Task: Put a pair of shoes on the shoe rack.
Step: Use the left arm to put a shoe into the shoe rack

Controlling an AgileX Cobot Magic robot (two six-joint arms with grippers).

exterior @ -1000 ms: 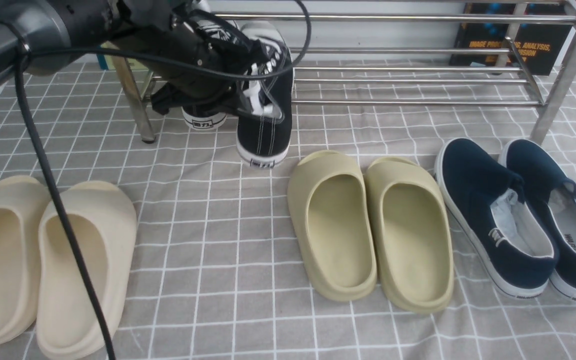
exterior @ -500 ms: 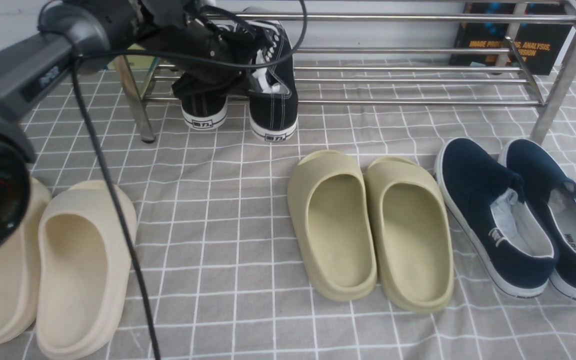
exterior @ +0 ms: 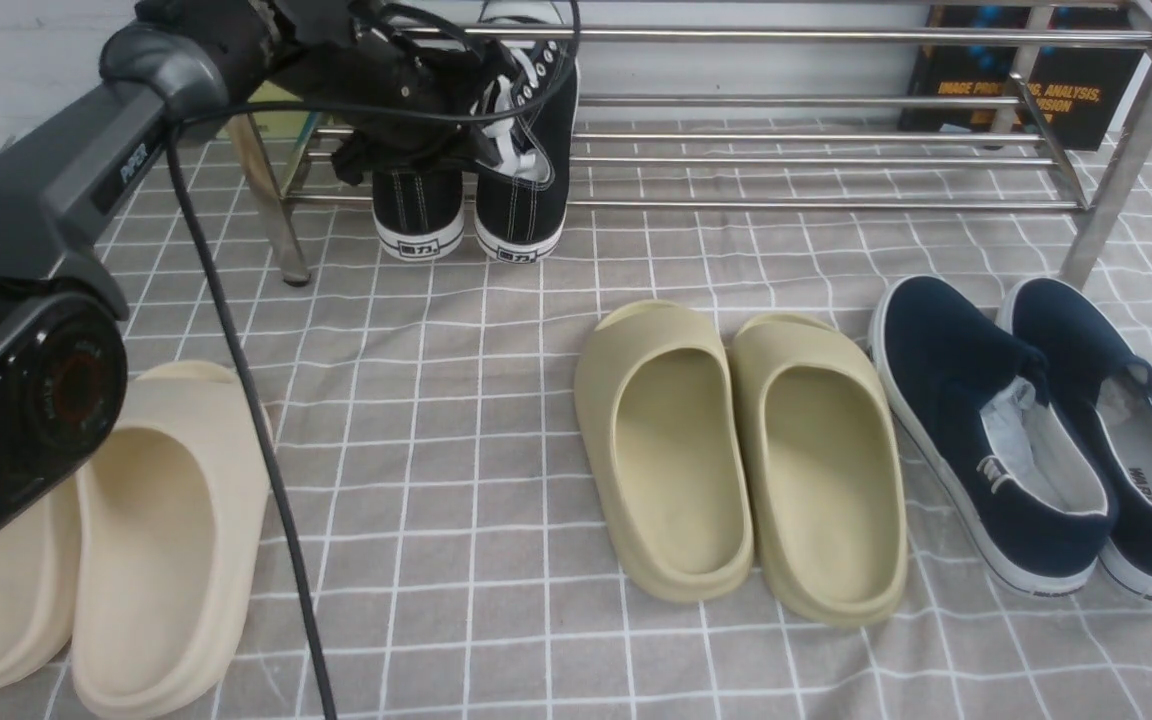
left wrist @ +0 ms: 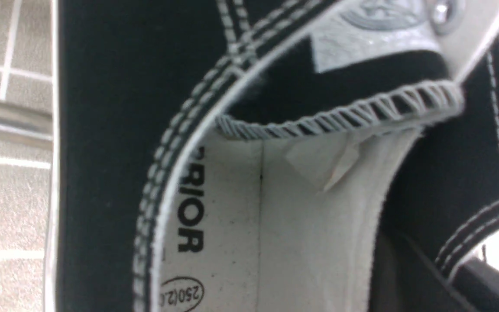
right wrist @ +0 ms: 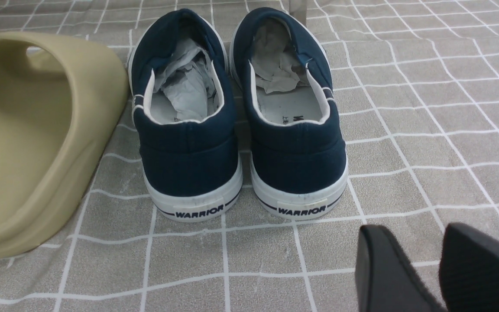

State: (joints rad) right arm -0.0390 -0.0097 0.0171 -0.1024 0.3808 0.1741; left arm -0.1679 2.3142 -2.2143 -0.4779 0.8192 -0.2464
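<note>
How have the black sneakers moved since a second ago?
Yes. The right sneaker went back into the rack; both heels now sit level near its front bar.

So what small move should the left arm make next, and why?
Probably open the jaws of the left gripper and draw back: both sneakers already seem to rest side by side on the lower bars of the rack, heels sticking out in front.

I note a grey cloth (exterior: pixel 456 420) with white grid lines covering the floor throughout, a plain white wall (exterior: pixel 736 70) along the top, and a dark orange-lettered book (exterior: pixel 1096 65) standing at upper right.
</note>
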